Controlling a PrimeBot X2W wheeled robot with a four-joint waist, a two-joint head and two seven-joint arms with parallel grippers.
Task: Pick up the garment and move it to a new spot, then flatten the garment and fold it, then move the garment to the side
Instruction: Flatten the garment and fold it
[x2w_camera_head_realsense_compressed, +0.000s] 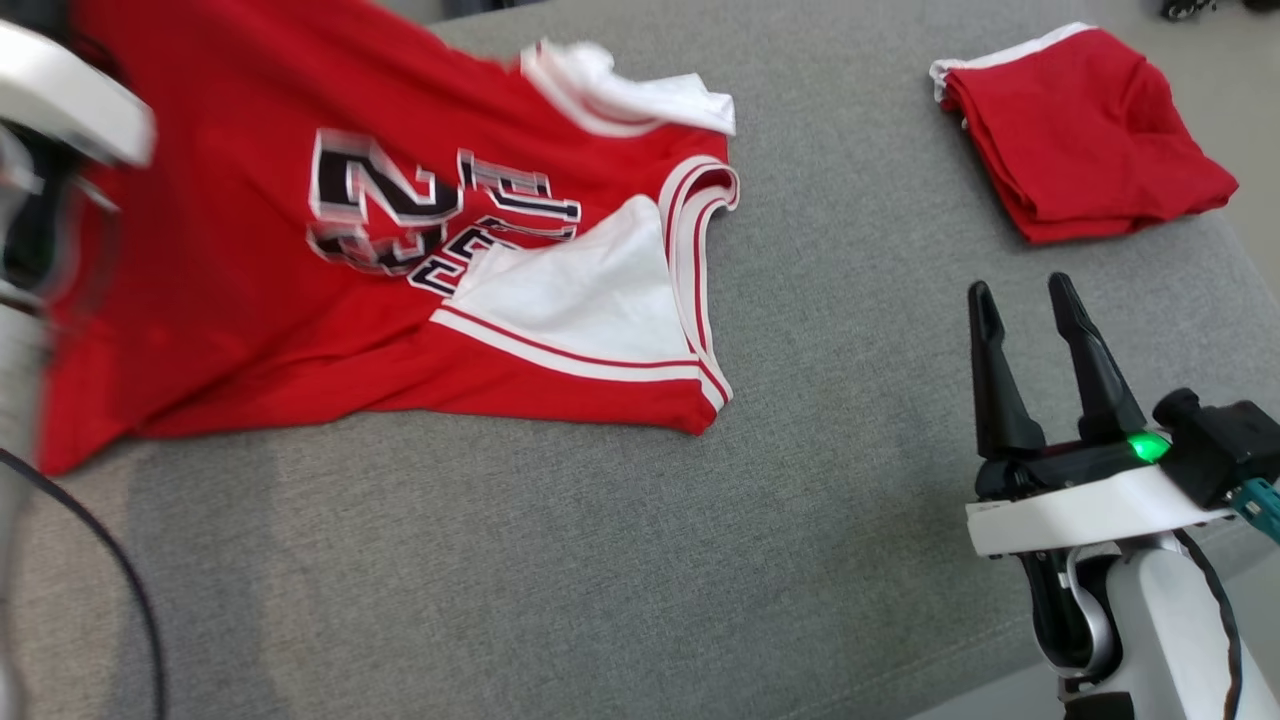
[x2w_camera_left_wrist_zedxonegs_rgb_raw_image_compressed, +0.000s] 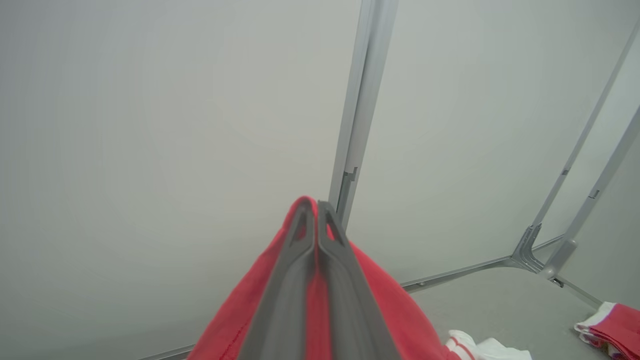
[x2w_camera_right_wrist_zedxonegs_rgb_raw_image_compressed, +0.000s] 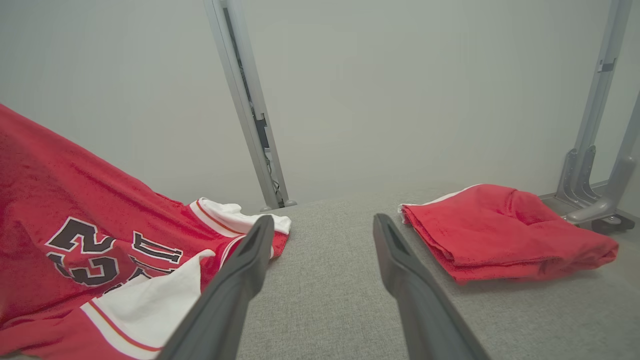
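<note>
Grey surface (x2w_camera_head_realsense_compressed: 520, 560): left claw (x2w_camera_left_wrist_zedxonegs_rgb_raw_image_compressed: 317, 204) clamps red jersey (x2w_camera_head_realsense_compressed: 250, 300) edge; right claw (x2w_camera_head_realsense_compressed: 1018, 284) wide, apart.

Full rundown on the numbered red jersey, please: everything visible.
The jersey is red, soft knit-looking fabric, sleeveless, with white-and-red striped trim at the openings, black-and-white lettering, and its white inner side turned out in places. It is crumpled: one edge is raised and pinched in the shut left gripper, and the rest drapes onto the grey cushion.

Matt cloth jersey (x2w_camera_head_realsense_compressed: 250, 300), seemingly woven grey surface (x2w_camera_head_realsense_compressed: 600, 560)
</note>
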